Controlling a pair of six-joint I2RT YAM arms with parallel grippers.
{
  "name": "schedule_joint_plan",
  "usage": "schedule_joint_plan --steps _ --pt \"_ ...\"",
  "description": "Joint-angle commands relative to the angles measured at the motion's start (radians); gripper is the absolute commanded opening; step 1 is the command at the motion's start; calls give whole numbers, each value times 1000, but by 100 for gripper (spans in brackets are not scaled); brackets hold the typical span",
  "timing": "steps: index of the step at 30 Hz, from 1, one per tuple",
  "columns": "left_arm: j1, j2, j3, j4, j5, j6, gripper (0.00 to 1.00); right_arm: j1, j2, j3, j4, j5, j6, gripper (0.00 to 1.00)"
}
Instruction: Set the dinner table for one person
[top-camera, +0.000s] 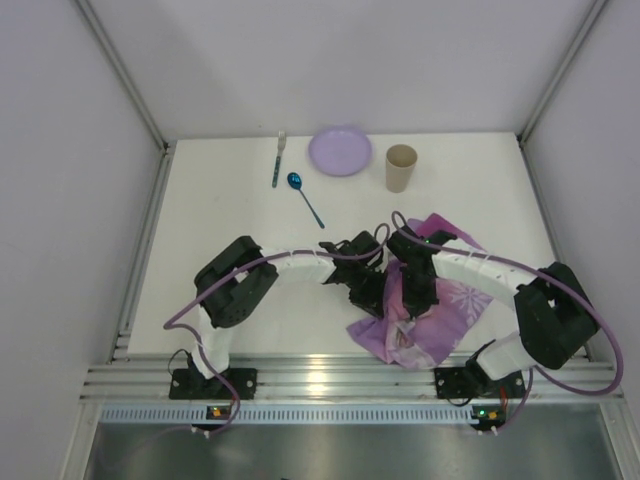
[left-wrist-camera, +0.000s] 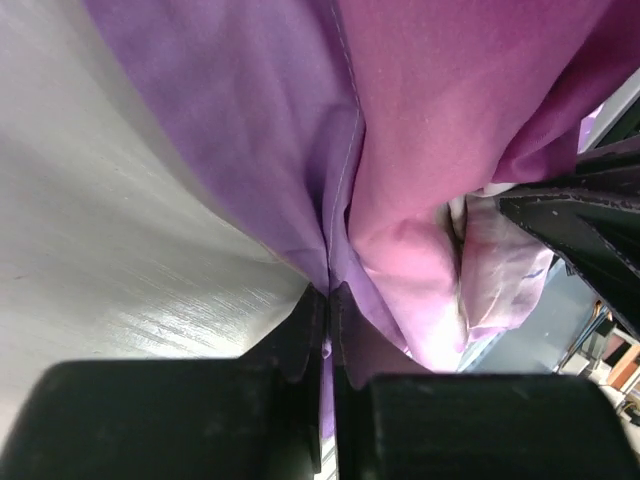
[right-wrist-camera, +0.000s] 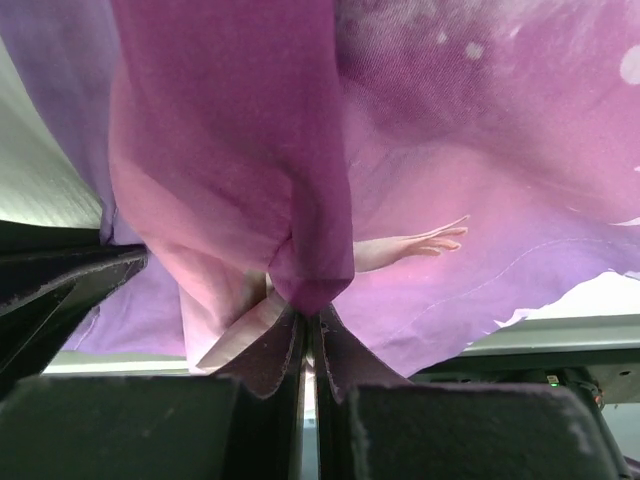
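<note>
A crumpled purple princess placemat lies on the white dinner table at the front right, partly lifted between both arms. My left gripper is shut on the placemat's edge; its jaws pinch a fold of cloth. My right gripper is shut on another fold of the placemat. The two grippers are close together over the cloth. A purple plate, a tan cup, a blue spoon and a fork lie along the far side of the table.
White walls enclose the table on three sides. An aluminium rail runs along the near edge by the arm bases. The right arm's fingers show in the left wrist view beside the cloth.
</note>
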Motion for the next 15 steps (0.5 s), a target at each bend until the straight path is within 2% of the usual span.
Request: schedule_joint_plan --steps 1,7,9,10,12,13,15 --pt "1 38 12 -81 -88 27 0 -15 -24 9 -5 7 -17 0" --pt "72 -106 -54 -90 -193 -49 0 -16 7 10 13 16 -45 0" --pt "99 -169 -95 -125 -277 -66 0 -16 25 9 28 16 -60 0" --pt "107 -203 -109 -136 -303 -71 0 -16 30 7 41 2 -72 9" --pt "126 -298 -149 -168 -352 -81 0 -16 28 1 59 -16 -100 46" --pt "130 -344 -160 -175 -377 -81 0 -16 21 -2 68 -22 -103 99" --pt "144 -373 -184 -194 -389 -91 0 -21 -10 -4 74 -24 -109 100"
